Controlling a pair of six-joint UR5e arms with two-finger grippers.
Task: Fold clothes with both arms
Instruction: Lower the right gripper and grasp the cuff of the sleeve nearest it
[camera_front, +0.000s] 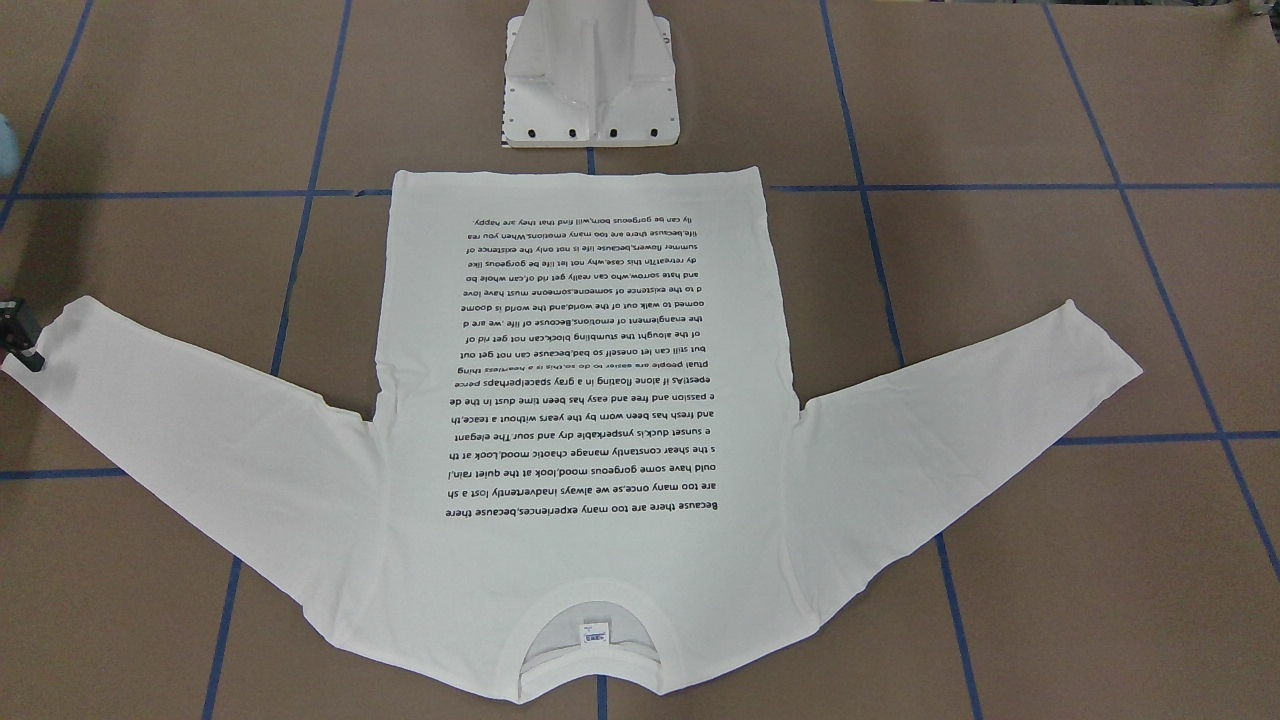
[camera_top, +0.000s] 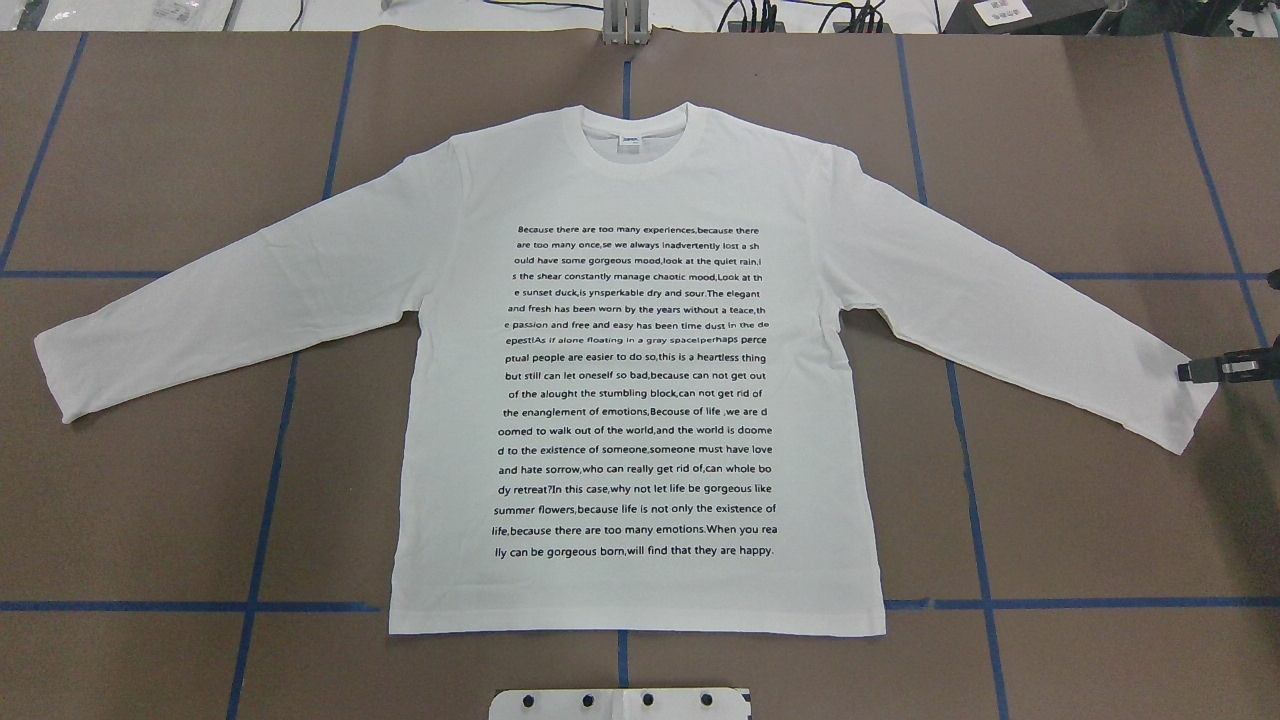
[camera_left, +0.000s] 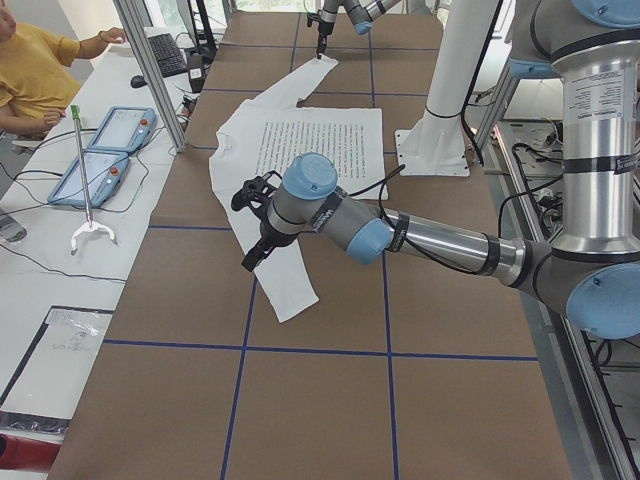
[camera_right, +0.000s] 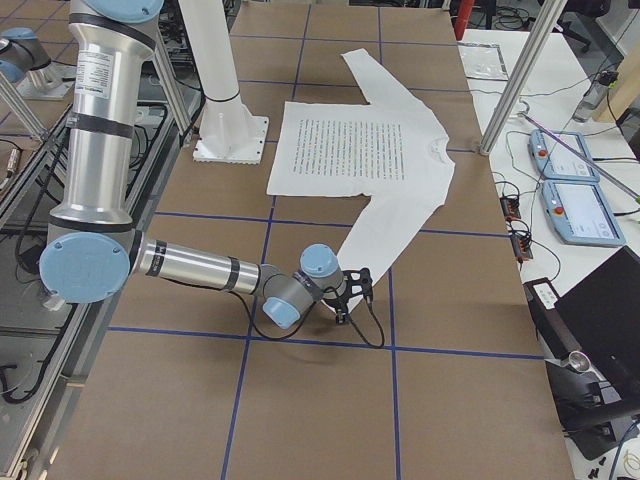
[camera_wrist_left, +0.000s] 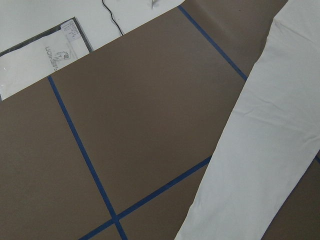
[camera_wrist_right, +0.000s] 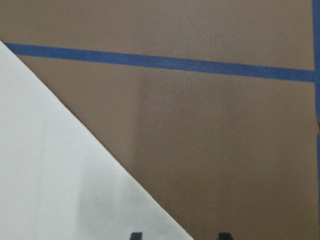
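Note:
The white long-sleeved T-shirt (camera_top: 640, 380) lies flat and face up on the brown table, sleeves spread, collar (camera_top: 632, 135) at the far side from the robot. My right gripper (camera_top: 1195, 370) is low at the cuff of the sleeve on my right; it also shows in the front view (camera_front: 35, 360). In the right wrist view its fingertips (camera_wrist_right: 135, 235) stand apart, one over the sleeve edge and one over bare table, holding nothing. My left gripper (camera_left: 255, 255) shows only in the exterior left view, above the other sleeve (camera_wrist_left: 260, 150). I cannot tell whether it is open or shut.
The white pedestal base (camera_front: 590, 80) stands just behind the shirt's hem. Blue tape lines (camera_top: 270, 480) grid the table. A side table with two teach pendants (camera_left: 110, 150) and a seated person in yellow (camera_left: 30, 70) lies beyond the far table edge.

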